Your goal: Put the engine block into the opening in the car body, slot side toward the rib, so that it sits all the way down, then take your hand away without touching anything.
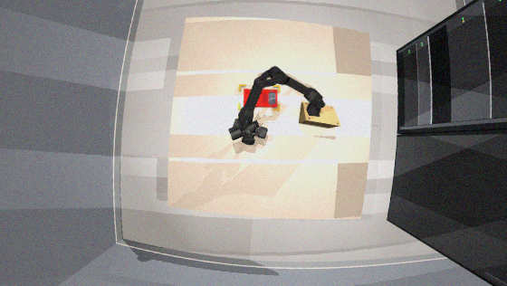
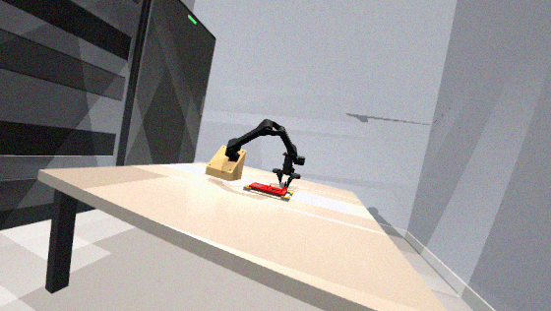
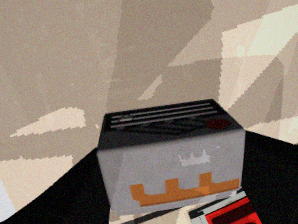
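So we've got the black gripper [image 1: 248, 136] [image 2: 285, 183] [image 3: 166, 147] clamped on the grey-and-black engine block with orange markings [image 3: 172, 172], near the red car body [image 1: 261, 98] [image 2: 268, 189] [image 3: 235, 214] on our pale wooden table [image 1: 253, 190] [image 2: 236, 217] [image 3: 60, 60], grey walls [image 1: 54, 118] [image 2: 320, 64] around.

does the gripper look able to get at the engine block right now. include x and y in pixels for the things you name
Yes, it seems so: the gripper [image 1: 248, 137] [image 2: 286, 185] is already shut on the engine block [image 3: 172, 175], a finger at each side, with nothing visible in the way.

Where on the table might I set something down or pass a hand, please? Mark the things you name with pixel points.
Roomiest looks the stretch between the gripper and the table's bottom edge in the top view. It is crowded between car body, gripper [image 1: 248, 136] [image 2: 286, 186] and wedge-shaped base [image 1: 327, 119] [image 2: 218, 168].
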Tool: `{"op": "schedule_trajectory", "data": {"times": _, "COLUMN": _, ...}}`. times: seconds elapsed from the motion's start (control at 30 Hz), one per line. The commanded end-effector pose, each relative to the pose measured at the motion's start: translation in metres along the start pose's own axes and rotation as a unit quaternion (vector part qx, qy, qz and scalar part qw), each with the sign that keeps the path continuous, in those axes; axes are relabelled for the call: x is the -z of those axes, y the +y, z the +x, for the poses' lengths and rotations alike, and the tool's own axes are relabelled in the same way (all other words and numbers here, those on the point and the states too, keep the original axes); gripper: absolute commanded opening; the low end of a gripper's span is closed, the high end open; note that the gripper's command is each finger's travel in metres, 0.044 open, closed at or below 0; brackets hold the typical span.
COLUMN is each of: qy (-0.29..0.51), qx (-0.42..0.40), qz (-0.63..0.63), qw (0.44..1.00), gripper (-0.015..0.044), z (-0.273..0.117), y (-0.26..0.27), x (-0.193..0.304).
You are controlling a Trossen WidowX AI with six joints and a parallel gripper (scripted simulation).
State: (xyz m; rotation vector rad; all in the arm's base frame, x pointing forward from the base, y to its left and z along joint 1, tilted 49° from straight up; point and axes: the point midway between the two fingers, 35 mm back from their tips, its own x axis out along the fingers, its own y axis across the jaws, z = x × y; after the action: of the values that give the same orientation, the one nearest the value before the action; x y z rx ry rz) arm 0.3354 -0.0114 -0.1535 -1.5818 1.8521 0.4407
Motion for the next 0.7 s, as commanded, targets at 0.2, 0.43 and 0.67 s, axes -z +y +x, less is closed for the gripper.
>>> {"op": "schedule_trajectory", "data": {"times": 0.2, "qy": -0.003, "qx": 0.009, "qz": 0.012, "qw": 1.0, "gripper": 0.0, "z": -0.021, "y": -0.004, "x": 0.001}}
{"op": "schedule_trajectory", "data": {"times": 0.43, "qy": -0.007, "qx": 0.008, "qz": 0.01, "qw": 1.0, "gripper": 0.0, "z": -0.041, "y": -0.006, "x": -0.002}}
{"op": "schedule_trajectory", "data": {"times": 0.67, "qy": -0.008, "qx": 0.006, "qz": 0.006, "qw": 1.0, "gripper": 0.0, "z": -0.062, "y": -0.006, "x": -0.003}}
